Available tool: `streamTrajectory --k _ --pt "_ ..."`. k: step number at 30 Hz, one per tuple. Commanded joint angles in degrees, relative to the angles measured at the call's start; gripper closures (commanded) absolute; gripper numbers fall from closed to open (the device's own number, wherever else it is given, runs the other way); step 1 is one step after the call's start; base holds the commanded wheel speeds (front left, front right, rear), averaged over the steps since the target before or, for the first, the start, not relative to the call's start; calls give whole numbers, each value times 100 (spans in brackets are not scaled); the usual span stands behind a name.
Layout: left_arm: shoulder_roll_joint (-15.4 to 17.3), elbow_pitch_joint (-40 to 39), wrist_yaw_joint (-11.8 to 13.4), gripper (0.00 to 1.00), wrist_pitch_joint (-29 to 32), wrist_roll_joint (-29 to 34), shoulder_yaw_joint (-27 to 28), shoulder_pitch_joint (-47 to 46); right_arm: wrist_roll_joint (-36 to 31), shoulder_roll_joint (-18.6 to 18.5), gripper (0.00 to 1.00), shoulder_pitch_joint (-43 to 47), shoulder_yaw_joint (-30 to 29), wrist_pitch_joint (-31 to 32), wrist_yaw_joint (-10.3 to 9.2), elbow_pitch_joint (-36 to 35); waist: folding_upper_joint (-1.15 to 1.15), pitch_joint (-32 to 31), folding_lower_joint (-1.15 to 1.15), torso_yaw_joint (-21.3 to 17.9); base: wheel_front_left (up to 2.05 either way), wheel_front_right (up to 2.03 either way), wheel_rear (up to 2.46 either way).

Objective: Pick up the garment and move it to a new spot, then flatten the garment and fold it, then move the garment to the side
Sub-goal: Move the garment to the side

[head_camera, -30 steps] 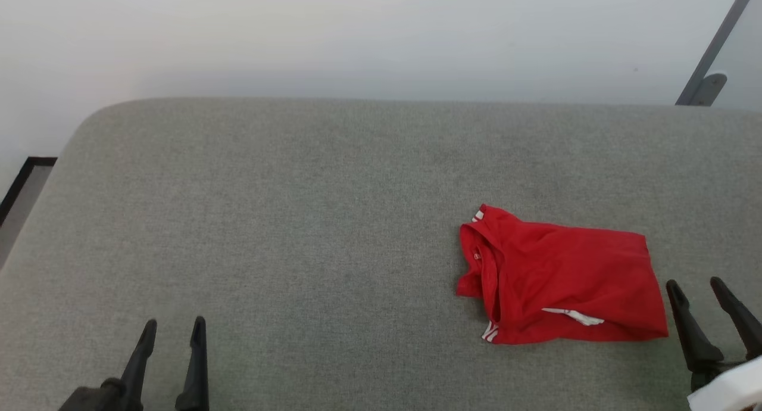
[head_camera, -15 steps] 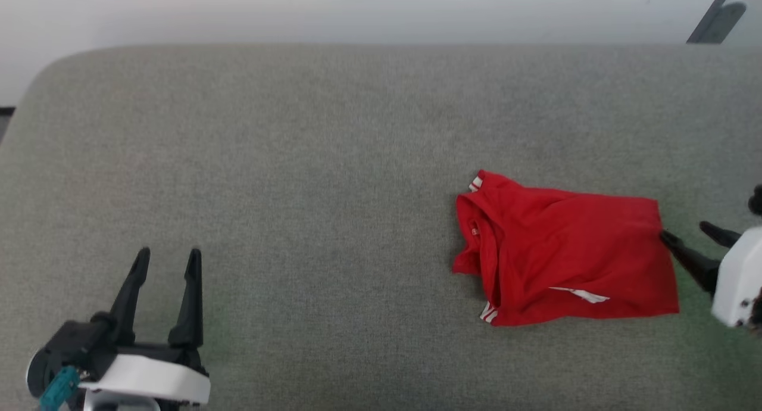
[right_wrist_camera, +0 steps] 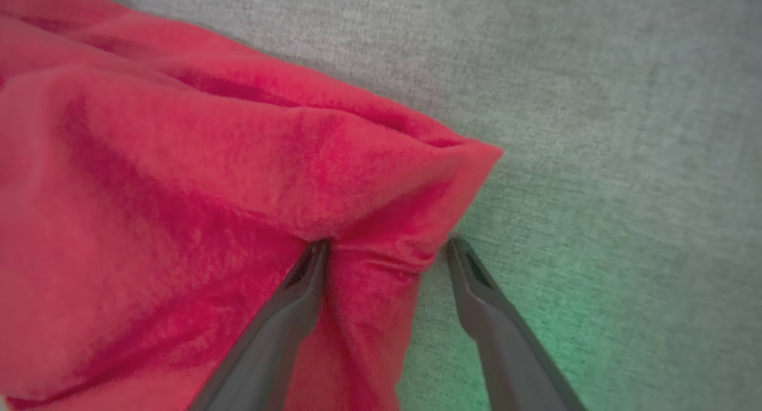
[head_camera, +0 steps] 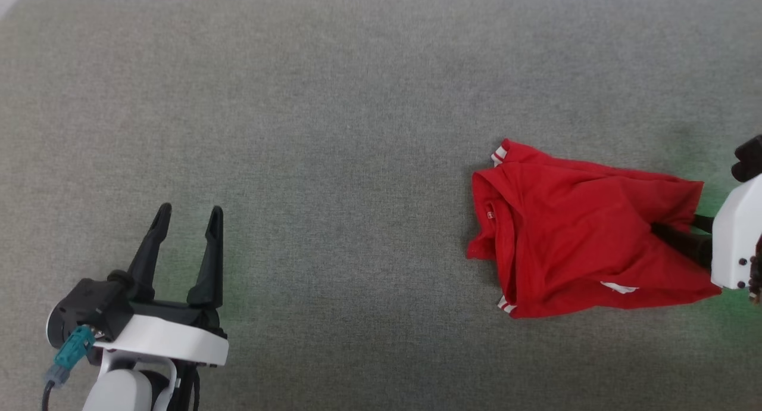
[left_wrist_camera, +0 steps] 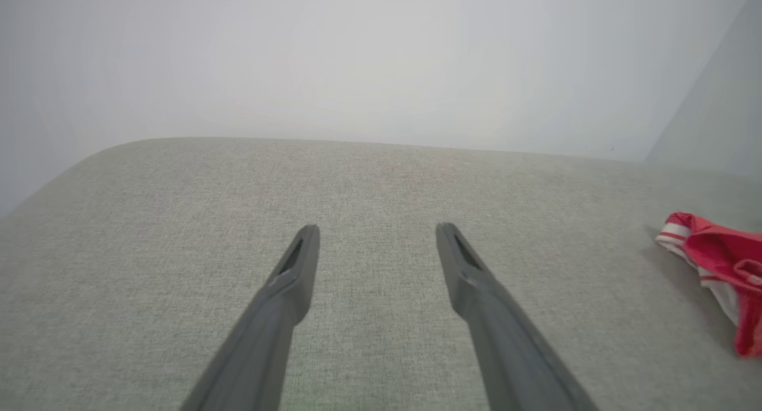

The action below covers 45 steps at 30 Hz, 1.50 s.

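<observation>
Table (head_camera: 357, 101): grey woven cover, takes up most of the head view. Nothing else on it but the shirt and the two arms.

Garment (head_camera: 571, 238): red T-shirt, right of centre in the head view. It lies crumpled and loosely doubled over, not flat. The collar end faces frame left, and the right edge runs out under the right arm. In the left wrist view only its striped end shows, at the right edge.

Left pincer (head_camera: 189, 209): lower left of the head view, well apart from the shirt. The jaws are released and spread over bare cloth cover, with nothing between them. Likely parked until a second hold is needed for flattening.

Right pincer (right_wrist_camera: 386, 244): right edge of the head view. The jaws are released, not clenched. One finger lies on the red cloth and the other sits just off the hem corner, so a raised fold stands between them. Judged as set up for the first pickup, with the pinch not yet made. The bunched corner gives a thick bite, but only the top layer may catch.

Small details: striped trim (head_camera: 499, 155) sits at the upper left of the shirt. A white sleeve sliver (head_camera: 619, 287) peeks out near the lower edge.
</observation>
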Motion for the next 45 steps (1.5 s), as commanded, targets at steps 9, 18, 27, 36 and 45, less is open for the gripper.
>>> streamTrajectory --k 9,18,27,36,45 --pt "-22 -26 18 0 -26 84 52 -193 -46 300 100 241 184 98 -17 156 0 163 0 7 0 0 0" --pt "104 -250 18 0 -26 307 9 -260 -124 -188 100 445 -483 -610 -20 -425 0 199 0 -413 0 0 0" --pt "434 -642 18 0 -26 387 -345 -935 -366 -670 100 526 -1792 -1095 -3 -575 0 819 0 -1035 0 0 0" --pt "888 -781 18 0 -26 131 -878 -2470 -1311 -848 100 -418 -2628 -1915 -3 430 0 1783 0 -1180 0 0 0" --pt "1170 -843 18 0 -27 222 -1097 -3319 -2430 -783 100 -1746 -2834 -2776 -4 1791 0 2160 0 -1240 0 0 0"
